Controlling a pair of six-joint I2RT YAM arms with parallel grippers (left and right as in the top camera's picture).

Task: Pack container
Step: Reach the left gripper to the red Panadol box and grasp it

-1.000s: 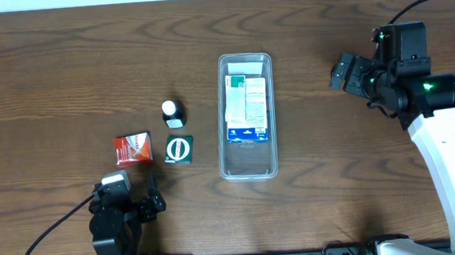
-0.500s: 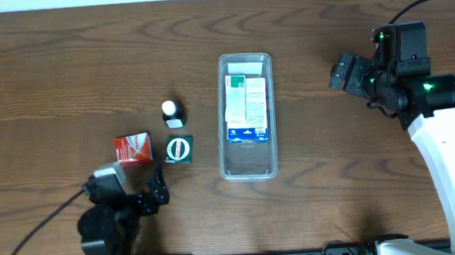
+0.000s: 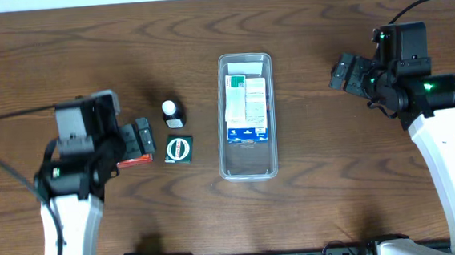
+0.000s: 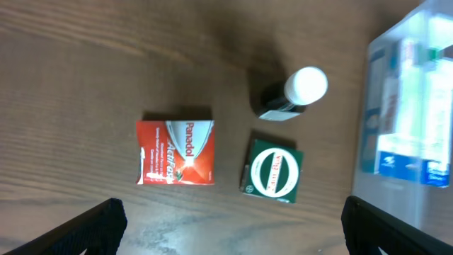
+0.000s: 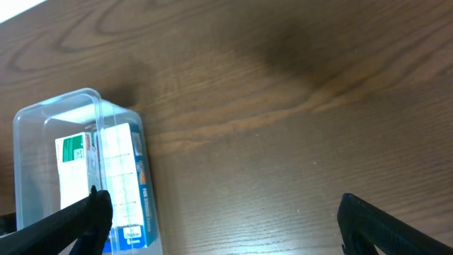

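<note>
container: clear bin (image 3: 248, 163) mid-table, long axis running away from the robot base, no lid on it; lies between the two arms so either one can get to it
container contents: flat printed cartons (image 3: 247, 102) lying in the far half; near end is bare, so that is probably where the next item fits
loose items: red box (image 4: 176, 152), green box (image 4: 273, 170) and dark bottle with white cap (image 4: 294, 93), clustered on the table (image 3: 125, 46) just left of the container; none are packed yet
item poses: both boxes lie flat, label up; the bottle stands upright just beyond the green box; none of the three touch
left gripper: (image 3: 145, 136) fingers spread wide, nothing between them; hangs above the red box and hides most of it in the overhead view
left wrist view: red box sits between the two fingertips, a bit left of centre; green box is right of centre
why left is there: reads as lining up for a top-down pick; the red box is the likelier target
right gripper: (image 3: 338, 73) fingers apart, empty; well right of the container and aimed toward it, with part of the container and its cartons in its wrist view
why right is there: looks parked clear, leaving the container top unobstructed
step: pre-grasp on the left side, no contact yet
next needs: centre on the box, descend, and close across its narrower sides
risk: the green box is near enough that a finger could nudge it
</note>
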